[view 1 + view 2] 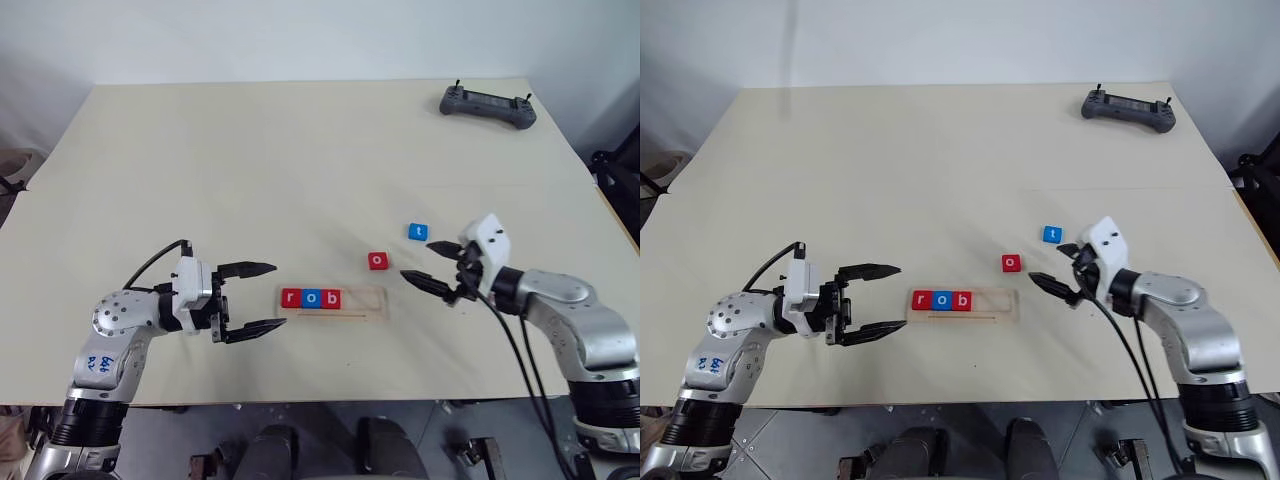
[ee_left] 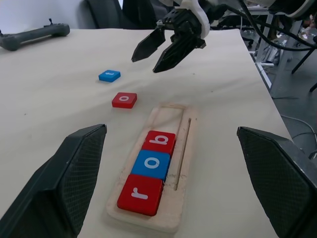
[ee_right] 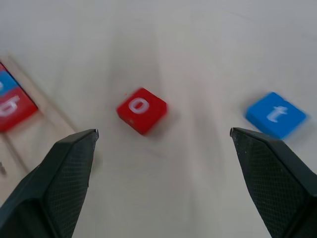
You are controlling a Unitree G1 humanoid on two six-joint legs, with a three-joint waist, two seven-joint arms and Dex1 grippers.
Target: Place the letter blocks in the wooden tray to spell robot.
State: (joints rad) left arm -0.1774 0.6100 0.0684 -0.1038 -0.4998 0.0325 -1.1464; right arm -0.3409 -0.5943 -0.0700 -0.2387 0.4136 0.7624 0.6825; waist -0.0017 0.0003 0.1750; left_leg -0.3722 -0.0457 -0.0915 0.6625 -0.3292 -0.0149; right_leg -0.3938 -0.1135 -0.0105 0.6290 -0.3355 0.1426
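A broad pale table [image 1: 300,160] carries everything, with a dark grey handheld controller [image 1: 487,104] lying near its far right corner, well apart from the rest. Toward the near edge the wooden tray [image 1: 332,300] lies lengthwise across the view, its left part holding three letter blocks side by side: a red r [image 1: 291,297], a blue o [image 1: 311,297] and a red b [image 1: 331,298], touching one another in a row, while the right part of the tray is bare wood with a thin groove along its near side. The left gripper [image 1: 262,296] hovers just beside the tray's left end, pointing toward it, its two black fingers spread wide with nothing between them. The right gripper [image 1: 435,266] sits to the right of the tray, aimed left, jaws likewise released and empty. Between that gripper and the tray, a second red o block [image 1: 377,261] rests flat on the table, and a blue t block [image 1: 417,232] lies just beyond it, apart from it.
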